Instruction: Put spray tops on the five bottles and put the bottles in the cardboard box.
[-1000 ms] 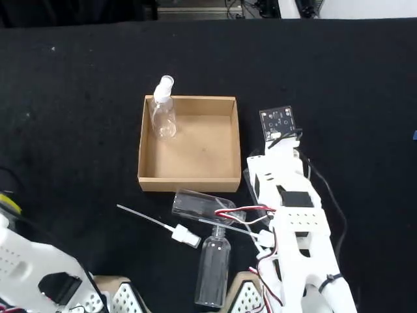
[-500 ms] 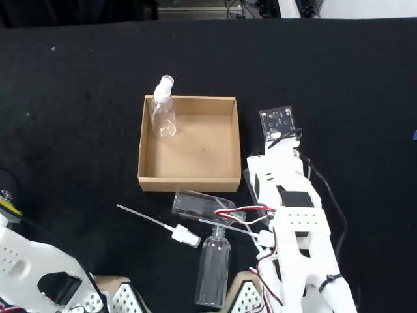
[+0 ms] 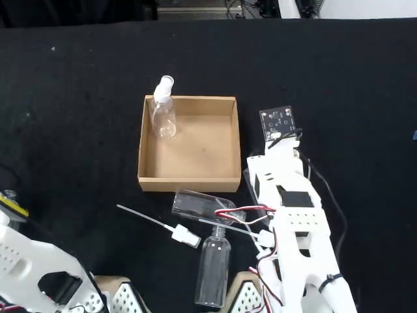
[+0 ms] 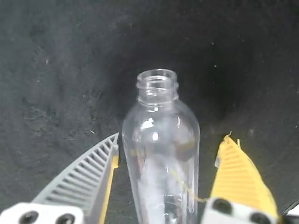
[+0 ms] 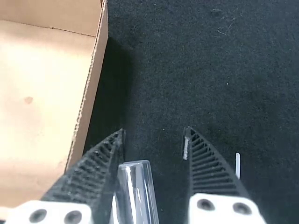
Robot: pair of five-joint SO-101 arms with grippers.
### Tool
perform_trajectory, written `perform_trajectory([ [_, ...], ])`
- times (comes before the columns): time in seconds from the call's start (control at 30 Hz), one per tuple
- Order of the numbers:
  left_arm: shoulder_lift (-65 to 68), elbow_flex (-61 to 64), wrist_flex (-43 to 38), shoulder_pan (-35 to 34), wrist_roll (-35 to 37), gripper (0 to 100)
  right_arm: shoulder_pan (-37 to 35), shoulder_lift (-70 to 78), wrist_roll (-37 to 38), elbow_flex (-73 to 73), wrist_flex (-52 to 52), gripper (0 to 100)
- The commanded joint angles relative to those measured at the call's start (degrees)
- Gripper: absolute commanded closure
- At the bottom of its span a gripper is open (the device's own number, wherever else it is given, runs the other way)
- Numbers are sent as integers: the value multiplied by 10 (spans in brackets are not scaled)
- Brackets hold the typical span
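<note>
Only my left arm [image 3: 32, 267] slid a little, at the lower left of the high view. Left gripper [image 4: 172, 136] is spread apart around a bare bottle [image 4: 161, 130]; right gripper [image 5: 154, 129] is apart too. I should squeeze softly below its neck, leaving room for a spray top [image 3: 187, 236].

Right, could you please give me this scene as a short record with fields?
box: cardboard box, open-topped, mid-table
in box: capped bottle at the far left corner
on table: lying bottle just outside the box's near wall; uncapped bottle nearer the arms; loose spray top with its tube beside them
left gripper: open, fingers either side of an open-necked bottle
right gripper: open, beside the box wall, end of a clear bottle between its fingers
</note>
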Motion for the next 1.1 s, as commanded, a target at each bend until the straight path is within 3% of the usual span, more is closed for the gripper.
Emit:
perform_trajectory([
  [0.0, -6, -18, -6, 6, -45, 695, -6, -22, -2, -8, 3, 818],
  [0.27, -4, -14, -62, 6, -45, 762, -6, -23, -2, -8, 4, 818],
  [1.07, -9, 45, -68, 23, -47, 749, -6, -24, -2, -8, 5, 818],
])
